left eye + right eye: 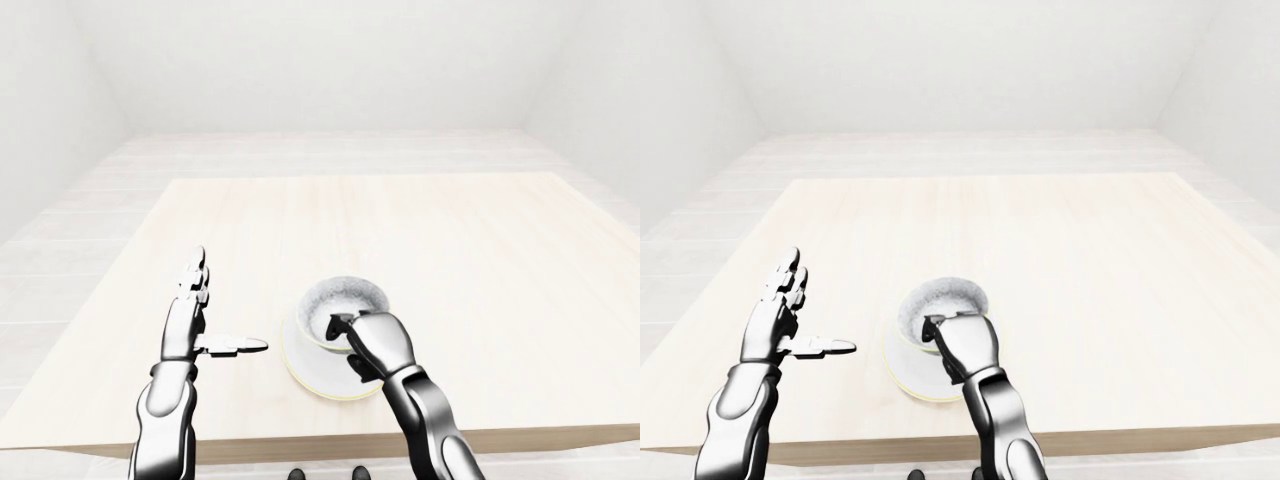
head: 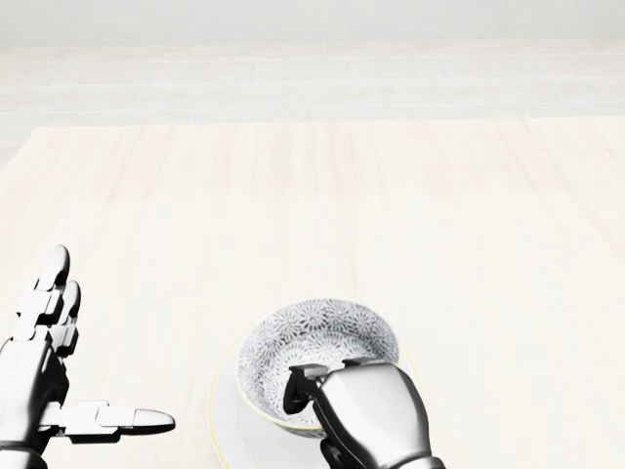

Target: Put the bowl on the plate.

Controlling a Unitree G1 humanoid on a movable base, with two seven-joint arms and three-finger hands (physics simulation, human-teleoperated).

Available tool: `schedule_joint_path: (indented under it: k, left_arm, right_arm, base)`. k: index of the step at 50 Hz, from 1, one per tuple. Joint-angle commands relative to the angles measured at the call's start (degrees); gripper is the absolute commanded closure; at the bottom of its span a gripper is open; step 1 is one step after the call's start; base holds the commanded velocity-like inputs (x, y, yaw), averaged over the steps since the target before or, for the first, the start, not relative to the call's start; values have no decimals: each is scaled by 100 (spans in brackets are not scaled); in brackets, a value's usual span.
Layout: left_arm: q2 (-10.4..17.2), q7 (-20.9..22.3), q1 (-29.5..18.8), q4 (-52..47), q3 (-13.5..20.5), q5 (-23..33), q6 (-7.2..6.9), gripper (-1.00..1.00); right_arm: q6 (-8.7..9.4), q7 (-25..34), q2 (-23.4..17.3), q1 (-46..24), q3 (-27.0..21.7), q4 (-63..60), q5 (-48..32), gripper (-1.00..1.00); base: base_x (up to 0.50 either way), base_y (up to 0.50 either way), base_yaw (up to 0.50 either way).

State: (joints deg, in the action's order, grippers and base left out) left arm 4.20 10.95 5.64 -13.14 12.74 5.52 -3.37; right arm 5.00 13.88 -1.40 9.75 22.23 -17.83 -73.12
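A grey-white patterned bowl (image 2: 322, 347) sits over a white plate (image 2: 227, 430) with a pale yellow rim, at the bottom middle of the head view. My right hand (image 2: 308, 399) is shut on the bowl's near rim, fingers inside and the thumb outside the wall. The bowl looks slightly tilted, and I cannot tell whether its base rests on the plate. My left hand (image 2: 98, 362) stands open to the left of the plate, fingers pointing up and thumb out toward it, touching nothing.
Both things are on a light wooden table (image 1: 480, 250). Its near edge (image 1: 540, 436) runs just below the plate in the left-eye view. Pale floor and white walls surround the table.
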Motion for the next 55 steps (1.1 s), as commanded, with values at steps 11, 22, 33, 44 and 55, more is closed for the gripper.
schedule_joint_path:
  k: [11, 22, 33, 44, 55]
  left_arm:
    - [19, 0, -65, -8, -2, -10, -57, -100]
    - [25, -12, -75, 80, -21, -5, 16, -100]
    - [29, -17, -62, 100, -26, -4, 40, -100]
    - [24, -16, -58, 160, -30, -17, 95, -100]
    - [20, -26, -52, 196, -50, -8, 119, -100]
  right_arm:
    - [0, 128, -12, 10, -20, -184, -100, 12]
    - [0, 295, -45, 137, 70, -434, -225, 10]
    - [0, 386, -72, 251, 186, -555, -286, 0]
    - [0, 423, -105, 319, 294, -631, -310, -28]
    - [0, 501, -156, 387, 351, -784, -330, -50]
  base:
    - [0, 0, 0]
    - [0, 0, 0]
    - [0, 0, 0]
    - [0, 0, 0]
    - [0, 0, 0]
